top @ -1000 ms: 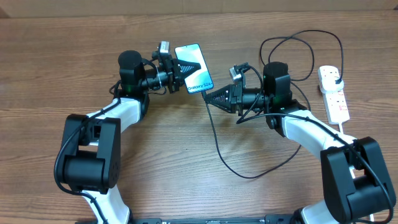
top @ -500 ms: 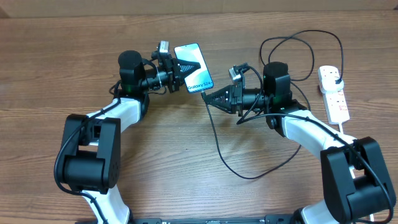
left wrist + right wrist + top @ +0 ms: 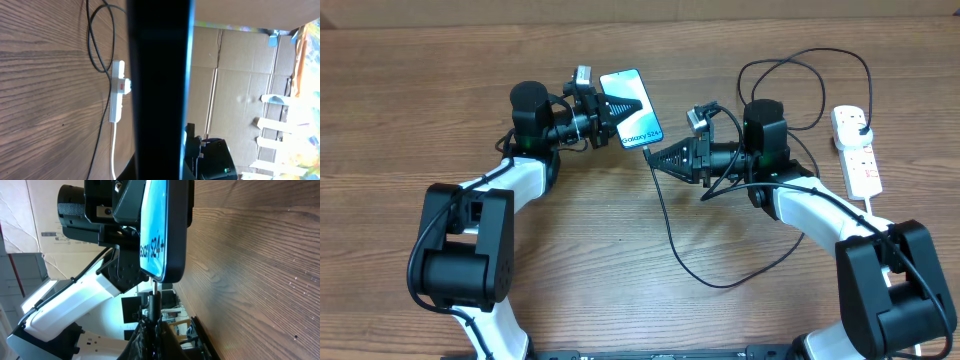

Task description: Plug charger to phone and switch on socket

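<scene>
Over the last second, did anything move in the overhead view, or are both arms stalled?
Nothing visibly changed. The left tool still grips the phone. The right tool still holds the charger tip at the phone's lower edge; whether it's seated can't be told. The socket and cable loops lie as before.

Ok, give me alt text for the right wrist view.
The right end effector holds the charger tip at the bottom edge of the phone, whose lit blue screen reads S24+. The left end effector grips the phone; a wooden table runs alongside.
</scene>
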